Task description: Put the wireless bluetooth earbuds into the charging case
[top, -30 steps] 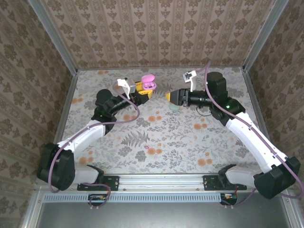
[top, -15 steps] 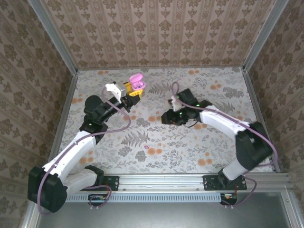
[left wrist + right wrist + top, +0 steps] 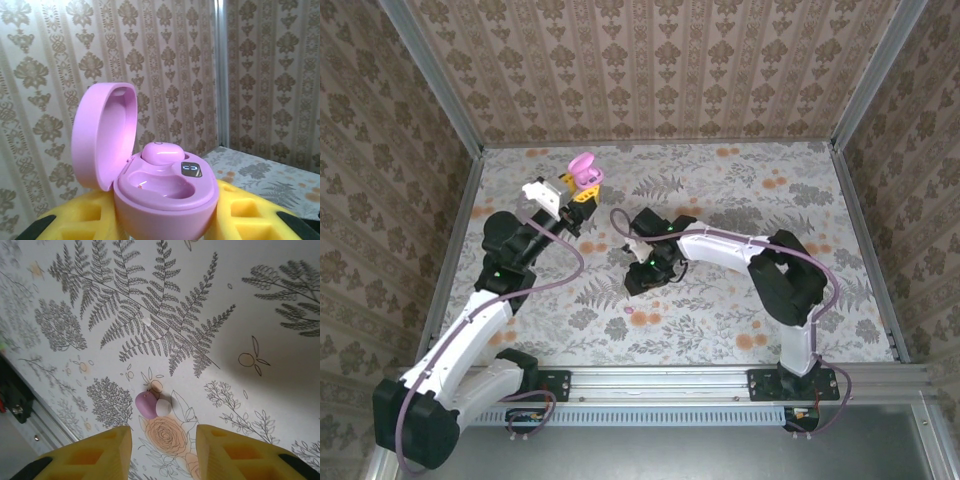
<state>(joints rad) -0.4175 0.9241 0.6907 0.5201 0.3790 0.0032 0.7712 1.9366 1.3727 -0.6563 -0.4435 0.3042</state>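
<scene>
While one earbud [image 3: 161, 152] sits in the open charging case [image 3: 167, 197], clenched by the left pincer [image 3: 582, 192] at the overhead view's upper left, the other earbud [image 3: 146, 404] lies on the surface [image 3: 270, 305] beneath the released right pincer [image 3: 162, 450], not yet fetched.

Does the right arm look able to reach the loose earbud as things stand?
Probably yes: the right gripper hangs open above the earbud, which lies alone on the table, nothing between them.
</scene>
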